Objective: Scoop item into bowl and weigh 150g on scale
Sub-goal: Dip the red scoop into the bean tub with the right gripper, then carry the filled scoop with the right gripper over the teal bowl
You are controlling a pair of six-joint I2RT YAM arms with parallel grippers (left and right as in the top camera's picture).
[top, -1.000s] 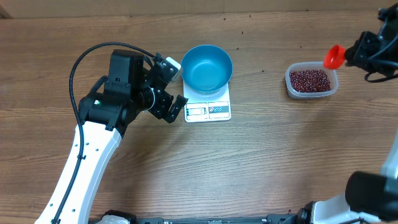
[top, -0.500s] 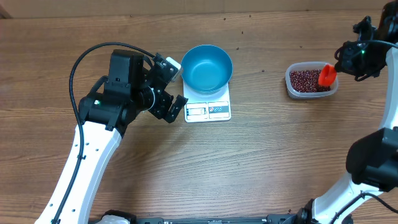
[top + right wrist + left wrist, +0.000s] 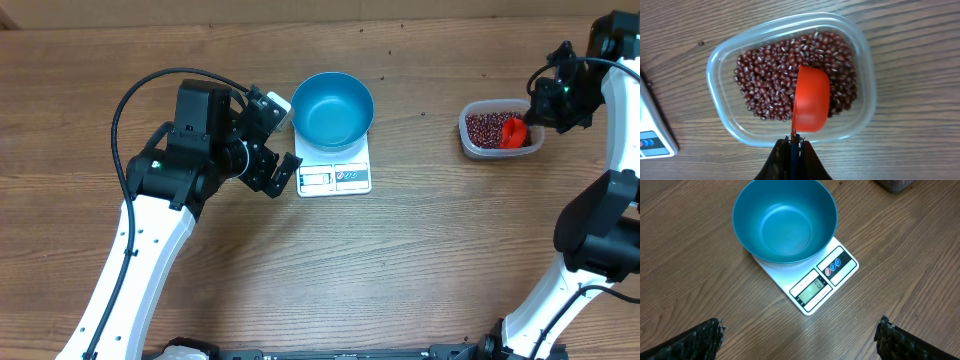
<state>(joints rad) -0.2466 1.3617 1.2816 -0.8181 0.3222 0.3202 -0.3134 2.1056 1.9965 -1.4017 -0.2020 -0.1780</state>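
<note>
The right pincer (image 3: 792, 145) is clenched on the thin handle of an orange-red scoop (image 3: 811, 100). In the right wrist view the scoop's long axis runs from 6 to 12 o'clock, with the handle at 6 in the pincer and the cup pointing to 12, lying down among the beans (image 3: 770, 85). Seen from overhead, the cup points away from the right pincer (image 3: 535, 110) toward about 8 o'clock. The beans lie as a maroon heap in a clear tub (image 3: 710, 65) on the wooden counter (image 3: 420, 260).

The left pincer (image 3: 280, 143) is released, its fingers spread wide, and it hangs just beside the 9 o'clock edge of the scale (image 3: 335, 178), gripping nothing. The scale's long axis runs from 12 to 6 o'clock in the overhead view, display end at 6. The blue bowl (image 3: 332, 108) sits upright on its 12 o'clock end. The tub stands well apart from the scale, at its 3 o'clock.
</note>
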